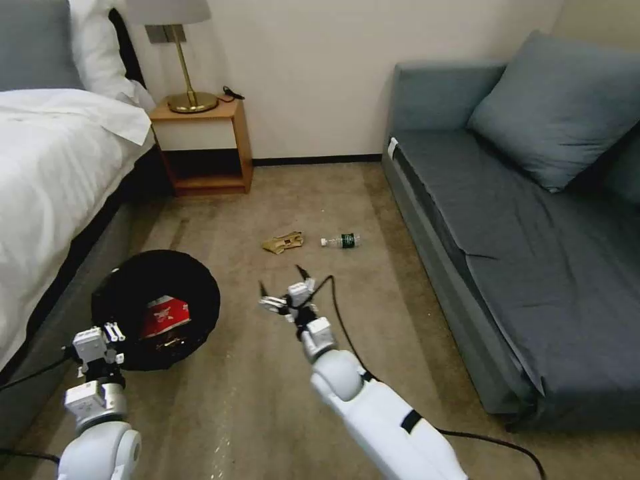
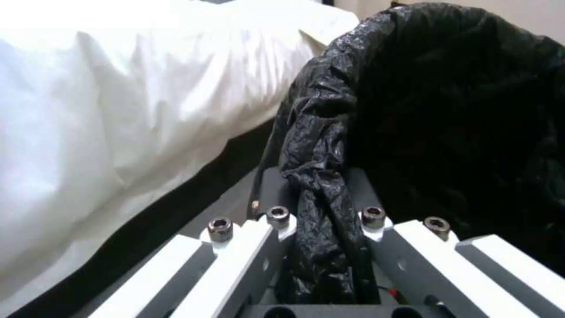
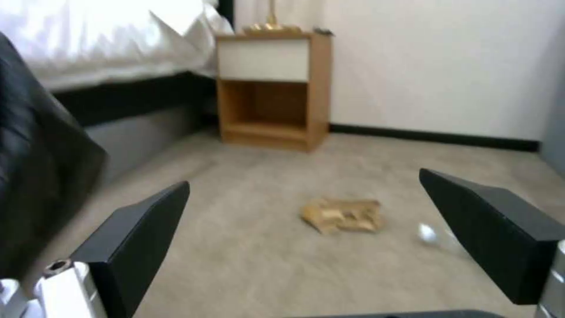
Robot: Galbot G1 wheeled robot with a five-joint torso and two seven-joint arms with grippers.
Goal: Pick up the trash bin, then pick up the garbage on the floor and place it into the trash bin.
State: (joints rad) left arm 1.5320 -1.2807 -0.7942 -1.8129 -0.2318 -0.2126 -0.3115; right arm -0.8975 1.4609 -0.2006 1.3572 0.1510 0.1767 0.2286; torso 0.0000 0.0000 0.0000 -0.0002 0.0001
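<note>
The trash bin [image 1: 157, 307], lined with a crinkly black bag, hangs low beside the bed, and my left gripper [image 1: 113, 331] is shut on its near rim [image 2: 321, 207]. A red snack bag [image 1: 165, 316] lies inside it. On the carpet farther ahead lie a crumpled tan paper wrapper [image 1: 283, 242] and a small clear bottle with a dark green label [image 1: 341, 241]. My right gripper [image 1: 283, 283] hovers open, short of the tan wrapper [image 3: 342, 215], with nothing between its fingers. The bottle [image 3: 435, 236] shows partly behind one finger.
A white-sheeted bed [image 1: 47, 173] runs along the left, and a wooden nightstand [image 1: 203, 143] with a brass lamp [image 1: 187, 60] stands at the wall. A grey sofa [image 1: 527, 220] lines the right. A black cable [image 1: 347, 333] trails from my right arm over the carpet.
</note>
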